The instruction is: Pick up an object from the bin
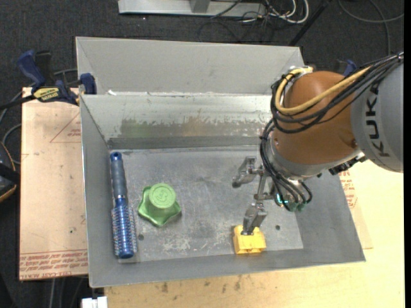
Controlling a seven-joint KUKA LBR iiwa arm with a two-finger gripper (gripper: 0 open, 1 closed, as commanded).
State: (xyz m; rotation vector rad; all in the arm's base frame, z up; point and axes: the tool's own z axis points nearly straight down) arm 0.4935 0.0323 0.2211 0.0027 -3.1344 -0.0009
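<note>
Yellow, small and blocky, one plastic piece point(249, 242) I see sits on the floor of the grey metal bin point(192, 249), by the near wall, right at the tip of the gripper's point(241, 208) near finger. From my screen, finger and block seem to touch, though I cannot be sure. The jaws stand wide apart, and the block lies outside the gap, beyond that near finger; nothing is between them. The other finger points at bare floor on the far side of the gap.

Well out past the fingertips, away from the arm, lies one green plastic cap with a lobed rim point(158, 204). Further still, along the wall opposite the arm, lies one blue plastic round hairbrush point(121, 210), its bristled head toward the near wall. I count three things, all apart from one another.
</note>
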